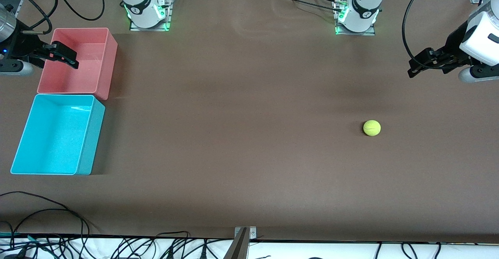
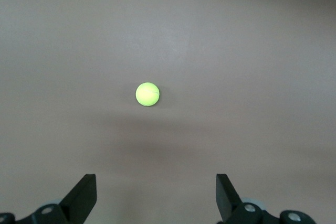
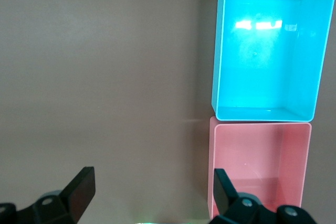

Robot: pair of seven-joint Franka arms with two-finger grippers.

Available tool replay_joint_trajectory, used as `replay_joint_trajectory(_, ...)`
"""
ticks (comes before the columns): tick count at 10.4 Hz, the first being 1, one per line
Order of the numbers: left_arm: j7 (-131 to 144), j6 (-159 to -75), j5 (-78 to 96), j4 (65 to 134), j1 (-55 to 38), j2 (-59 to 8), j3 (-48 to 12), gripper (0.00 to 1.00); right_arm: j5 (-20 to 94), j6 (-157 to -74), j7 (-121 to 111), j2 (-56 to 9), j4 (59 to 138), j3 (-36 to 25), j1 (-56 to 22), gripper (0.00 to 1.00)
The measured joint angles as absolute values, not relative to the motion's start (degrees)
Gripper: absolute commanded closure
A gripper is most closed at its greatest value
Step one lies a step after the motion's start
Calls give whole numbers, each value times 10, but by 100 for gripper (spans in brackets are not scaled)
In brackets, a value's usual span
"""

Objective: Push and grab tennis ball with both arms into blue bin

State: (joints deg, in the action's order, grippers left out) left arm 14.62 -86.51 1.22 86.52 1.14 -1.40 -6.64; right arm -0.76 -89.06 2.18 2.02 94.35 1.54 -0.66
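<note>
The blue bin (image 1: 58, 134) stood nearest the front camera at the right arm's end of the table, touching the pink-red bin (image 1: 78, 62) just farther back. The tennis ball (image 1: 372, 128) lay on the bare brown table (image 1: 241, 134) toward the left arm's end, well apart from both bins. The left gripper (image 1: 415, 67) hung above the table, fingers spread and empty, the ball clear of it. The right gripper (image 1: 64, 56) hovered over the pink-red bin, also spread and empty.

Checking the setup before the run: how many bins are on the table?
2, touching, at the right arm's end: the blue bin nearer the front camera, the pink-red bin farther from it. None looks hidden.
</note>
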Motion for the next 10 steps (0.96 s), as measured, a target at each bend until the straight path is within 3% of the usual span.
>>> replay_joint_trajectory(10,146,-852,1,867,15,-14,-63,0,-8,-890,21,20,944,15,-7,0)
